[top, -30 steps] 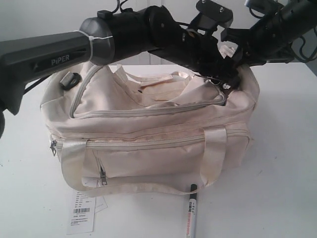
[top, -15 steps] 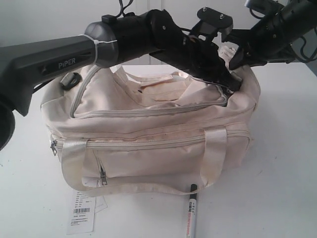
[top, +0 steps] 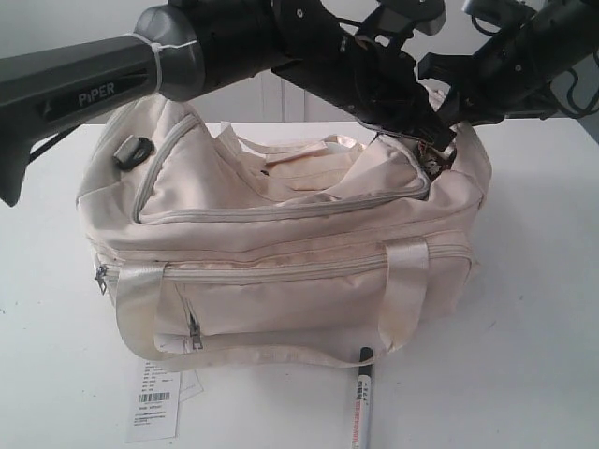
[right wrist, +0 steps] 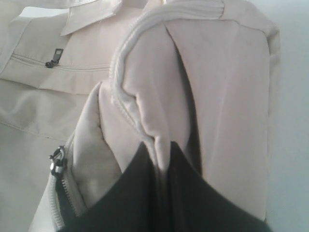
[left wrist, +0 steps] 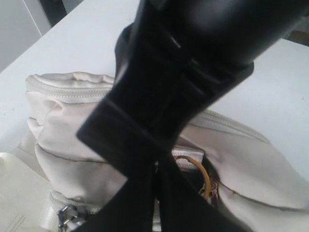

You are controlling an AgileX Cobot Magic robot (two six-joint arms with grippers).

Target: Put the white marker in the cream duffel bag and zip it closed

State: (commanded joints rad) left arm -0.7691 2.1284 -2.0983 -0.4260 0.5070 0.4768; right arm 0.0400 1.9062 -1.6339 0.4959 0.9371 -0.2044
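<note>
**A:** Where is the white marker [top: 363, 398]?

**B:** It is lying on the table [top: 533, 327], just in front of the cream duffel bag [top: 281, 271]. Its black cap points at the bag, close beside the foot of the near strap handle [top: 404, 290]. It is well apart from both my grippers, which are up at the bag's top right end.

**A:** What is your right gripper [right wrist: 161, 169] doing?

**B:** It is pinched tight on the bag itself. My wrist view shows a fold of cream fabric beside the zipper edge squeezed between the two black fingers.

**A:** And your left gripper [left wrist: 157, 203]?

**B:** I reach across over the bag with that arm. The fingers are pressed together with only a thin seam between them, right by the gold charm [left wrist: 193, 166] at the end of the top zipper. I cannot tell whether I have the charm or anything else caught in that seam.

**A:** How does the bag look?

**B:** The curved top flap [top: 281, 201] is crumpled and raised at the right end. A white paper tag [top: 154, 402] lies on the table at the bag's front left corner.
</note>
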